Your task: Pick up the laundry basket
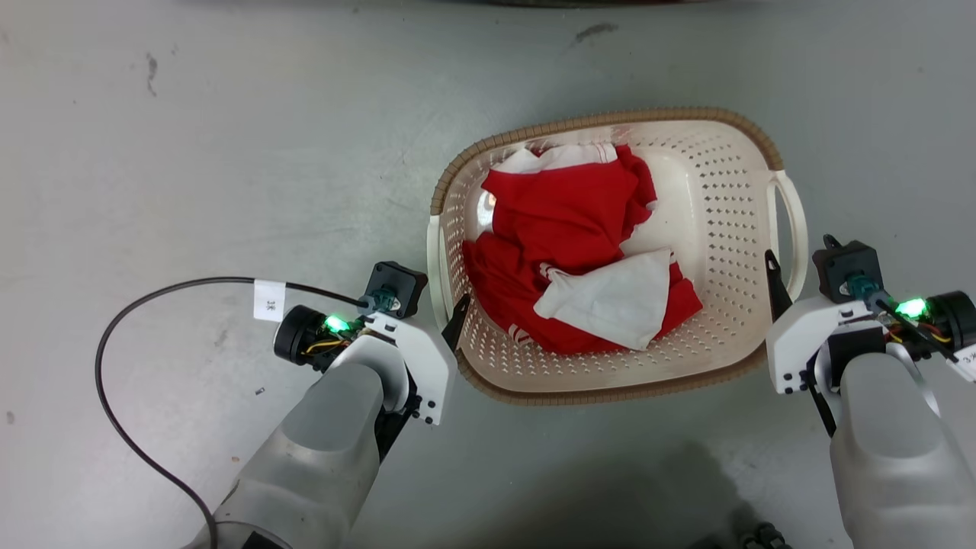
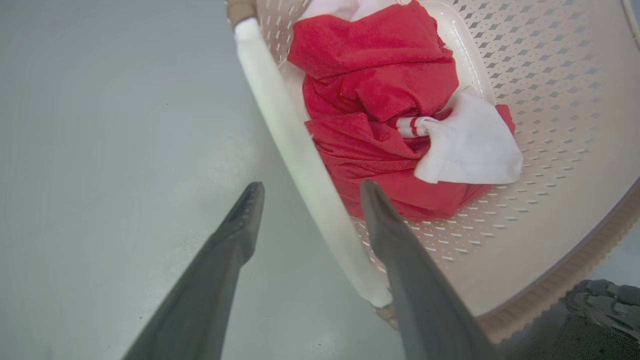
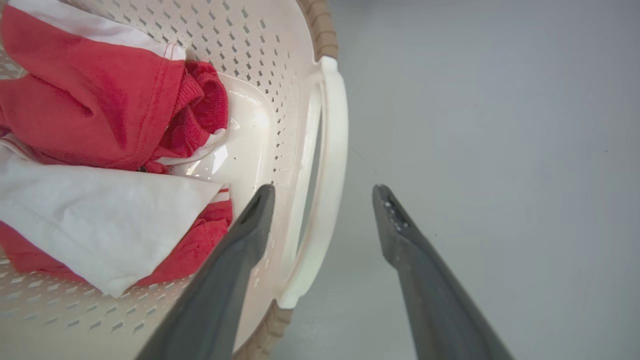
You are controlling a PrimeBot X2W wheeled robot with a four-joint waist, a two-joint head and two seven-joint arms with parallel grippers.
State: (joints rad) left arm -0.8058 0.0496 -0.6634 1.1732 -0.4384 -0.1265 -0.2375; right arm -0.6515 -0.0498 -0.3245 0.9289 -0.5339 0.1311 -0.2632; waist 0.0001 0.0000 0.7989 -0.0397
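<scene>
A: Step?
B: Prob. pre-grasp: left end effector [image 2: 311, 186] & right end effector [image 3: 324, 190] stood open, each astride a loop handle [image 2: 300, 165] of the cream-white perforated plastic laundry basket [image 1: 717, 229] betw. them.
A: Next?
B: Both needed closing, then a level lift.

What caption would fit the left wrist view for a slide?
Open left gripper straddling the side handle of the laundry basket holding red and white clothes.

Bright, even, diffuse light falls on the grey floor [image 1: 229, 152], which carries a faint sheen. A soft dark shadow [image 1: 648, 488] pools at the head view's lower edge. The basket [image 3: 240, 145] has a white glare patch on its smooth bottom. Its handle [image 2: 307, 165] looks washed out and blurred. Both wrist views bend at the edges, and the jaws are soft close to the lens.
</scene>
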